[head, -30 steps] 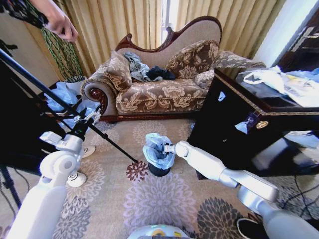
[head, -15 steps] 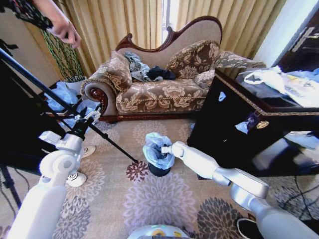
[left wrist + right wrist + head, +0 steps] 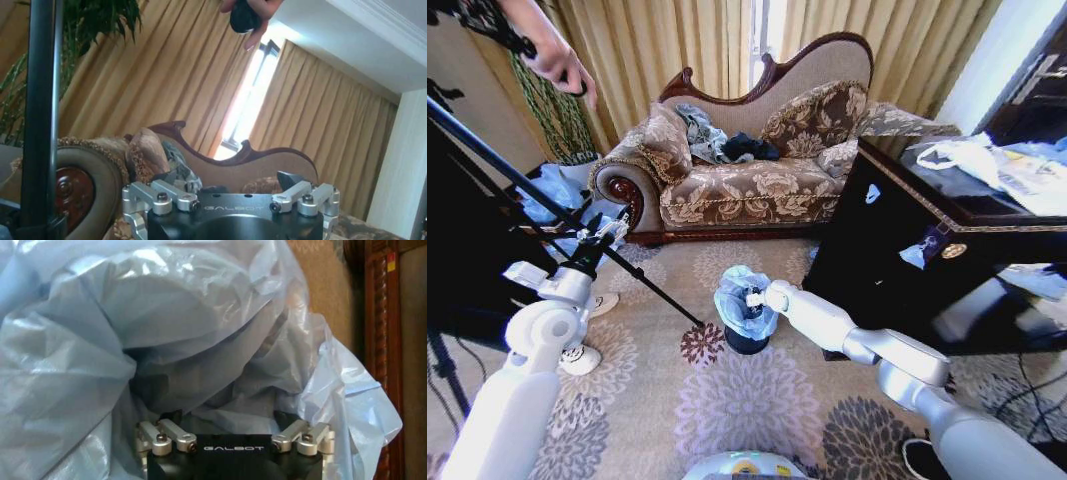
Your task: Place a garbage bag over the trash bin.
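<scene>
My right gripper (image 3: 749,298) reaches into the mouth of the trash bin (image 3: 745,340), which stands on the flowered carpet (image 3: 747,400) in front of the sofa (image 3: 747,170). The garbage bag (image 3: 739,300) (pale blue, crinkled) is bunched over the bin's rim and billows around my wrist; that gripper is opening, its fingers already wide apart. My left gripper (image 3: 612,228) hangs raised to the left of the bin, beside a black tripod leg (image 3: 577,235), its fingers likewise apart.
</scene>
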Controlling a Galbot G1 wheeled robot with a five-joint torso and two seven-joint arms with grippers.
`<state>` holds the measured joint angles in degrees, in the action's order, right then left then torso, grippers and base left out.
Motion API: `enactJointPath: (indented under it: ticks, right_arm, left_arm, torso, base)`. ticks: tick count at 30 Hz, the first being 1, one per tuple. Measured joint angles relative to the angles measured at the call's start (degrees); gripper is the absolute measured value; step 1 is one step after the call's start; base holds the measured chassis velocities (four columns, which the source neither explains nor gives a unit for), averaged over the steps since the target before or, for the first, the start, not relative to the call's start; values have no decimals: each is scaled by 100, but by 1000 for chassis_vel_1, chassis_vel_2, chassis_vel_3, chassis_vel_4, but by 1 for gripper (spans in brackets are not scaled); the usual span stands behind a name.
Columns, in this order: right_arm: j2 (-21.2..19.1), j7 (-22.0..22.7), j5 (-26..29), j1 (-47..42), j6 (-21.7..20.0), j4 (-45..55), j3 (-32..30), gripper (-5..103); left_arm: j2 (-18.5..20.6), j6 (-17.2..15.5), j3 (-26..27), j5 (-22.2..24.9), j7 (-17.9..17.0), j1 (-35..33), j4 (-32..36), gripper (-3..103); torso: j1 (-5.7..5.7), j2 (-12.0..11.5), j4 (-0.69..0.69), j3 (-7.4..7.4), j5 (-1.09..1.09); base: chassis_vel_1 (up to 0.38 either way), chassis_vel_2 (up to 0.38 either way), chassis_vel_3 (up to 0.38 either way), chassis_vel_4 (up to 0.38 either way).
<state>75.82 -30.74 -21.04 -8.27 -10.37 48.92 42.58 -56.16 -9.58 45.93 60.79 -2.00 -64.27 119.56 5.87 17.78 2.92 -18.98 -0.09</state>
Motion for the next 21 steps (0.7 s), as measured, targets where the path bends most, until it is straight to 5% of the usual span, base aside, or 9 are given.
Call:
enactJointPath:
  ticks: [12,21]
  right_arm:
    - [-108,40,334,-189,-69,306,-169,100]
    - [-688,90,916,-325,-351,1467,-415,100]
  left_arm:
    - [-91,0,-58,-15,27,-26,-50,100]
    - [10,-32,-269,-14,20,125,-110,100]
  torso:
    - [0,0,-2,0,0]
    - [0,0,-1,0,0]
  base:
    - [0,0,0,0]
    - [0,0,0,0]
